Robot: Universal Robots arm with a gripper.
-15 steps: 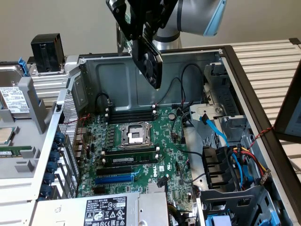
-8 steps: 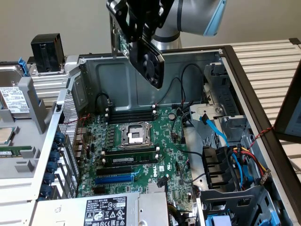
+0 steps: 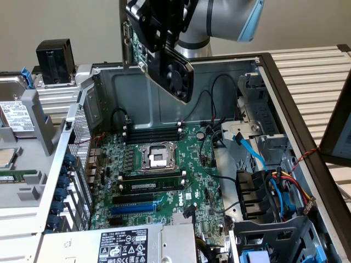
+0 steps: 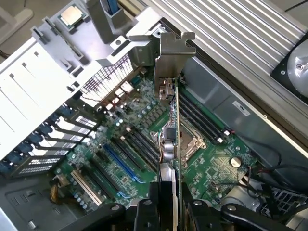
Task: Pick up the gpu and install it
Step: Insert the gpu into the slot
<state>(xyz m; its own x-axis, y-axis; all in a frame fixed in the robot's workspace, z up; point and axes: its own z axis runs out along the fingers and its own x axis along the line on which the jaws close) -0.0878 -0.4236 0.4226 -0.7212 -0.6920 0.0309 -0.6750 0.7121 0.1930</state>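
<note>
The gripper, clamped on the gpu, hangs tilted above the motherboard.

- One gpu; one gripper.
- One open computer case, with one green motherboard on its floor.
- On the motherboard: one CPU socket near the middle, one coin cell toward the edge by the case's upright wall, and one blue expansion slot toward the opposite edge.
- One labelled power supply at the case's edge beyond that slot.
- One loose processor chip outside the case.
- One black block outside the case.
- Memory sticks: number cannot be told.
</note>
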